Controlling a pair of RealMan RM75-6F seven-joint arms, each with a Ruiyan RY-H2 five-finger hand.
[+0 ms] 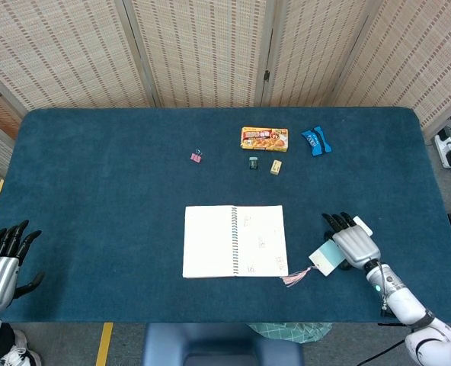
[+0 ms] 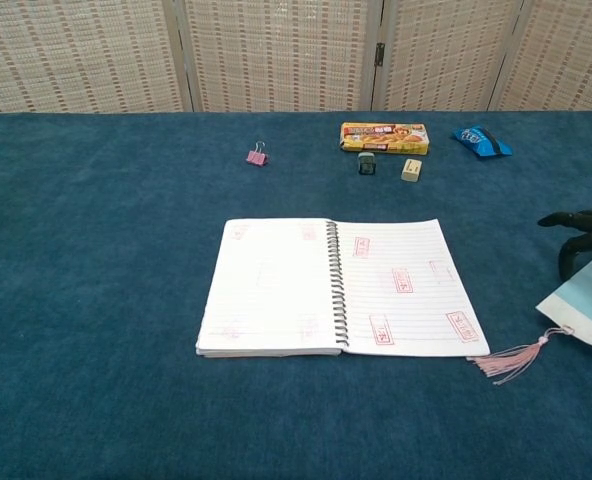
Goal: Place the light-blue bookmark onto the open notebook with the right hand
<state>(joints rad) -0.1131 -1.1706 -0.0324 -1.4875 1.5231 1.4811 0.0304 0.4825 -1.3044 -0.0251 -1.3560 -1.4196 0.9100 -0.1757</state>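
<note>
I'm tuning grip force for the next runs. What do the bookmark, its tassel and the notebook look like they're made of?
Light-blue bookmark: looks like thin matte card, since it lies flat and sharp-edged under the right hand. Tassel: probably pink thread, with loose splayed strands. Open notebook: ruled white paper on what seems a metal spiral binding, with dark coils along the spine.

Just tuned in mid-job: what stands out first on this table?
The white spiral-bound open notebook lies mid-table on the dark blue felt table. Right of it, the right robot hand lies over the light-blue bookmark with a pink tassel, which is off the notebook. A yellow snack box sits at the far side.
</note>
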